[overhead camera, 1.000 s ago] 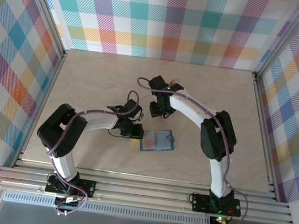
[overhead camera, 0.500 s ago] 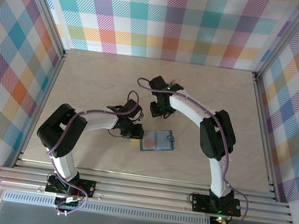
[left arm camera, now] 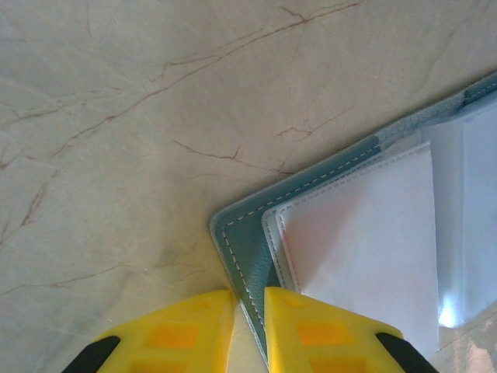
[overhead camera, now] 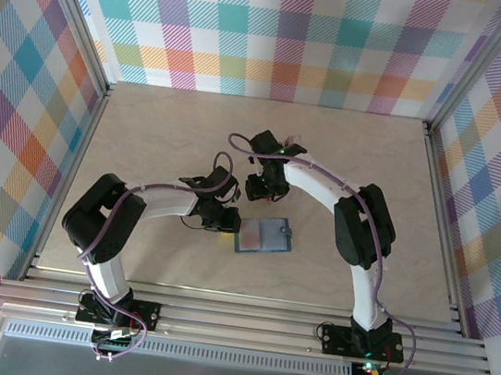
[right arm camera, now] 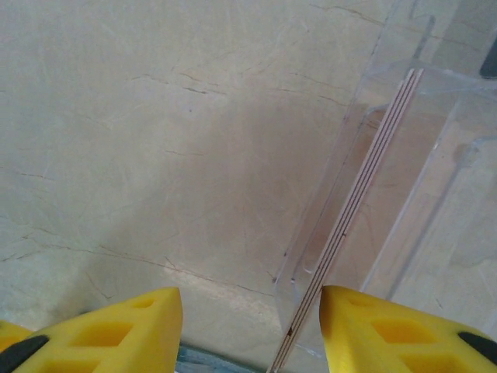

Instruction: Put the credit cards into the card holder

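The card holder lies open on the table, a teal wallet with clear sleeves inside. My left gripper is at its left corner, and in the left wrist view that gripper is shut on the stitched teal cover edge. Just beyond the wallet hangs my right gripper. In the right wrist view the jaws of that gripper stand wide apart. A thin stack of credit cards shows edge-on inside a clear plastic case, close to the right finger. The other finger is well clear of the cards.
Pale marble-patterned table is bordered by aluminium rails and plaid walls. A strip of teal shows at the bottom edge of the right wrist view. Open tabletop lies to the left and far side.
My right gripper has shifted slightly left and toward the wallet, its jaws narrowing a little. The left gripper and the wallet have stayed put.
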Action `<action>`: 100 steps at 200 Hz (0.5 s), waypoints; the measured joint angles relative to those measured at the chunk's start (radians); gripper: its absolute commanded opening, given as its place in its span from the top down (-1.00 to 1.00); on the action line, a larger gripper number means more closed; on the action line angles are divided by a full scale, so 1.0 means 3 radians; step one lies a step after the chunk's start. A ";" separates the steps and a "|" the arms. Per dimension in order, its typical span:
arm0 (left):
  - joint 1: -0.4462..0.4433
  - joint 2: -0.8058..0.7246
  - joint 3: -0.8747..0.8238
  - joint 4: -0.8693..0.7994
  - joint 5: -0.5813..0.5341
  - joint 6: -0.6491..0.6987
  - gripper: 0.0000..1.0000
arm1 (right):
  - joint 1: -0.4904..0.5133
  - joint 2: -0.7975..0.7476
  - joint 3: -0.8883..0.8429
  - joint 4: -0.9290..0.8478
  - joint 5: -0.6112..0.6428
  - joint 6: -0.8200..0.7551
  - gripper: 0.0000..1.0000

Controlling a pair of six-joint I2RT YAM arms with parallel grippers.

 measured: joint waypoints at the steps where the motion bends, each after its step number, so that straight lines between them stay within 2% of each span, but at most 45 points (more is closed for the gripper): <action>1: 0.0000 0.0000 0.0000 0.0000 0.0000 0.0000 0.61 | 0.0000 0.0000 0.0000 0.0000 -0.0001 0.0000 0.00; 100: 0.0000 -0.0003 0.0000 0.0000 0.0003 0.0000 0.61 | -0.0045 -0.0058 -0.0071 0.0065 -0.0201 0.0005 0.17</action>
